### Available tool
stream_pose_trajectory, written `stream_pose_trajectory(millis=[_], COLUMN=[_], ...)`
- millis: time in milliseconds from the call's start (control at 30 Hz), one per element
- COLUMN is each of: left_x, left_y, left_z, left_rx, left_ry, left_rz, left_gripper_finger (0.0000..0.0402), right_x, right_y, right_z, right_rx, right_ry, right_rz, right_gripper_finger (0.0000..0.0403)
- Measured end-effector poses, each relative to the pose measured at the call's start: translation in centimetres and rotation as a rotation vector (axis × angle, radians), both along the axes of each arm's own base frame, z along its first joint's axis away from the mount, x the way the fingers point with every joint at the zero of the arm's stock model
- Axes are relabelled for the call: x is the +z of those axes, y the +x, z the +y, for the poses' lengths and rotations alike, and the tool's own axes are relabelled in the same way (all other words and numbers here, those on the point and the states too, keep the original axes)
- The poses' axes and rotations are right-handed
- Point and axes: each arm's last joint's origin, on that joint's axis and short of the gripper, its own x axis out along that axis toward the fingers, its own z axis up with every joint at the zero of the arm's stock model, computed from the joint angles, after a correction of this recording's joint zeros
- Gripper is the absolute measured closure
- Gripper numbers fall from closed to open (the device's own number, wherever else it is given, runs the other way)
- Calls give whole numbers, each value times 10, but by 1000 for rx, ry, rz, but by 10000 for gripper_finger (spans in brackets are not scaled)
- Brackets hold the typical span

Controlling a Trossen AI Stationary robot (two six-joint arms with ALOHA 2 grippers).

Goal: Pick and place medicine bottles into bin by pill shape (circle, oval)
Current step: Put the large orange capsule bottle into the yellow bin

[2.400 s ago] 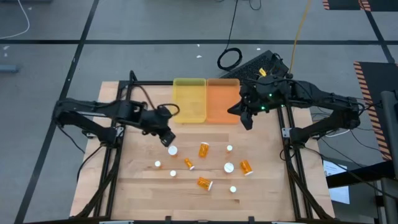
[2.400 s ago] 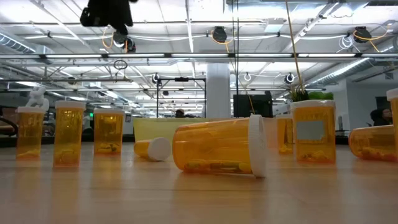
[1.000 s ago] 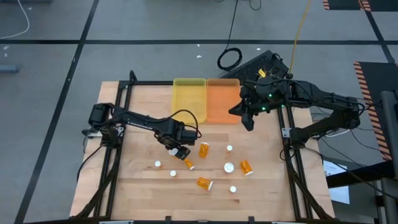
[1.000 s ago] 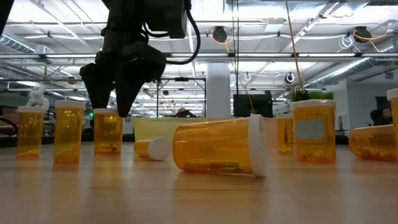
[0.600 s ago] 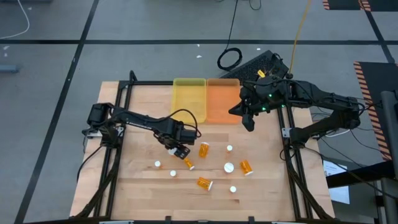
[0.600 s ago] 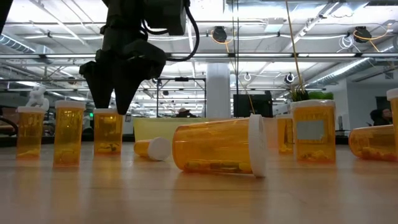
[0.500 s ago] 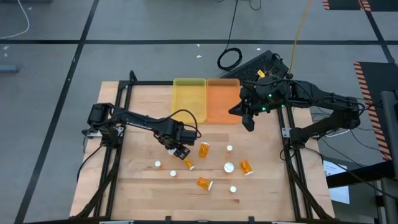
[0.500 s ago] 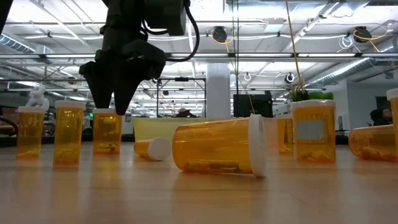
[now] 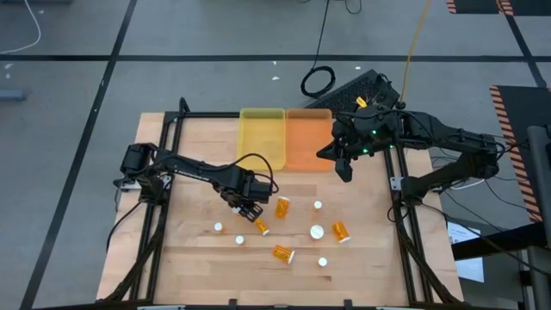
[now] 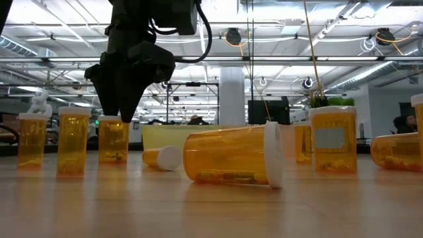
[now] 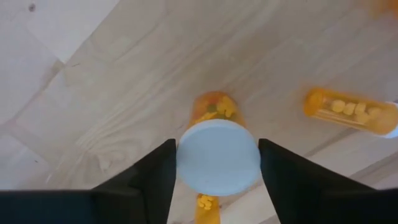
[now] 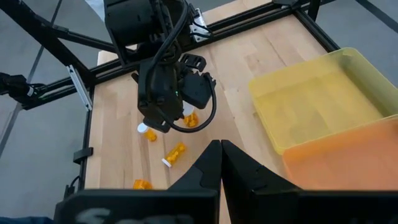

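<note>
- My left gripper (image 11: 217,163) has sunk much lower; jaws apart, straddling an upright medicine bottle (image 11: 217,155) mid-worktop.
- My right gripper (image 9: 343,164), jaws together, still hovers beside the orange bin (image 9: 307,142).

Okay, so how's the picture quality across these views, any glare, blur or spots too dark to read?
Low view: bright ceiling lights behind leave the left gripper a near-black silhouette, and the lying medicine bottle close to the camera looks outsized. Left wrist view: the white cap is soft and washed out, with no surface detail. High view: evenly lit, the bottles tiny. Right wrist view: the yellow tray reads clearly.
</note>
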Motion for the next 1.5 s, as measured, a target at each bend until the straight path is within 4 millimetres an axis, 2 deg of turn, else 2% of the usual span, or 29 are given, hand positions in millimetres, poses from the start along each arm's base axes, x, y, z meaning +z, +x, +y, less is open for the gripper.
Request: stream_pose_trajectory(millis=[267, 500, 900, 1200, 1367, 1500], left_x=[1, 10, 51, 80, 103, 130], left_y=[0, -3, -21, -39, -42, -39], left_z=[1, 8, 39, 66, 79, 92], left_rx=[8, 27, 128, 265, 296, 289], left_ry=[-54, -88, -82, -79, -32, 27], left_rz=[4, -25, -162, -272, -358, -456], left_gripper_finger=[184, 192, 189, 188, 188, 188], right_x=[0, -1, 4, 8, 10, 11], right_y=[0, -4, -28, -42, -46, -46], right_z=[0, 0, 2, 3, 3, 2], right_rx=[5, 43, 115, 123, 120, 104], right_ry=[-7, -58, -155, -171, -174, -210], right_rz=[0, 19, 53, 49, 39, 40], right_gripper_finger=[403, 403, 403, 403, 403, 403])
